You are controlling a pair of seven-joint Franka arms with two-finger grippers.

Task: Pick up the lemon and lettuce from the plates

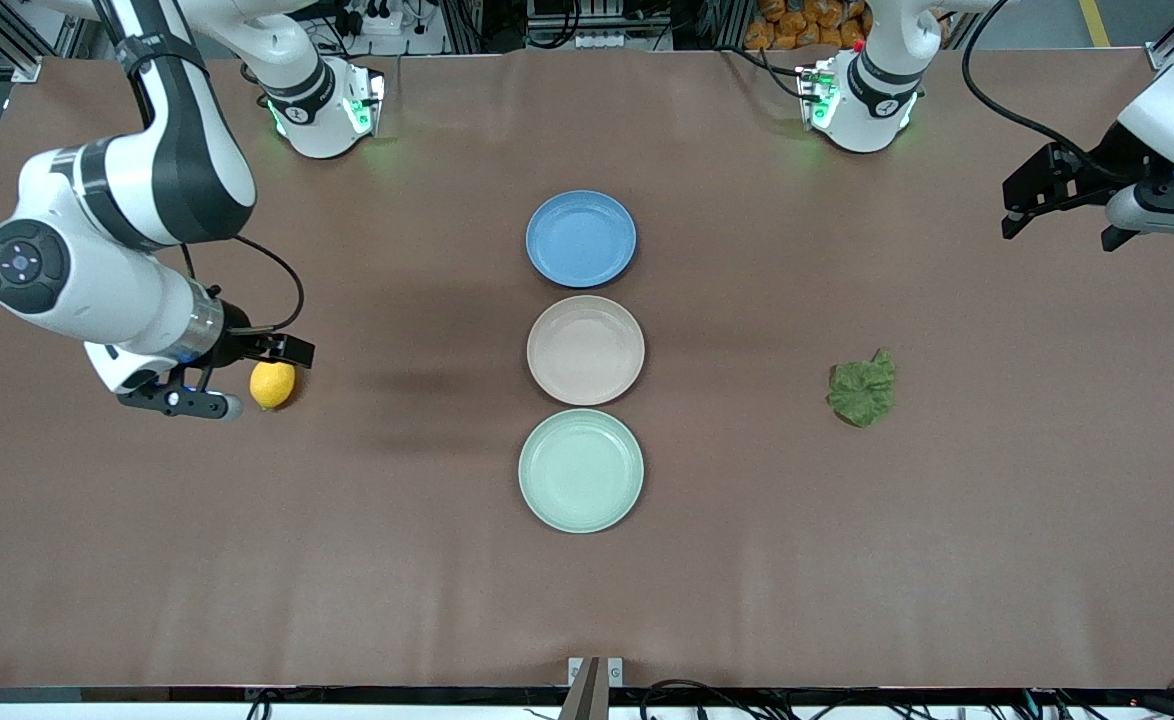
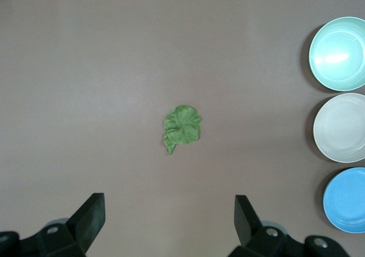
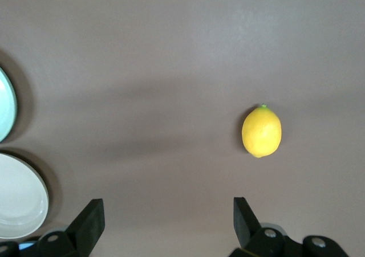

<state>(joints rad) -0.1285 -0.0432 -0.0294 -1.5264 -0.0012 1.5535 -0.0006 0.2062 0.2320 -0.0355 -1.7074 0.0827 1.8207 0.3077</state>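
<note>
The yellow lemon [image 1: 272, 384] lies on the bare table toward the right arm's end; it also shows in the right wrist view [image 3: 262, 131]. The green lettuce [image 1: 863, 391] lies on the table toward the left arm's end, and shows in the left wrist view [image 2: 182, 127]. The beige-pink plate [image 1: 585, 350] and the mint green plate [image 1: 580, 470] stand empty mid-table. My right gripper [image 1: 252, 378] [image 3: 168, 214] is open and empty, up over the table beside the lemon. My left gripper [image 1: 1057, 232] is open and empty, high over the table's end, apart from the lettuce [image 2: 169, 211].
An empty blue plate [image 1: 580, 238] stands in line with the two plates, farthest from the front camera. The two arm bases stand along the table edge farthest from the camera. The brown table [image 1: 347, 560] is bare around the plates.
</note>
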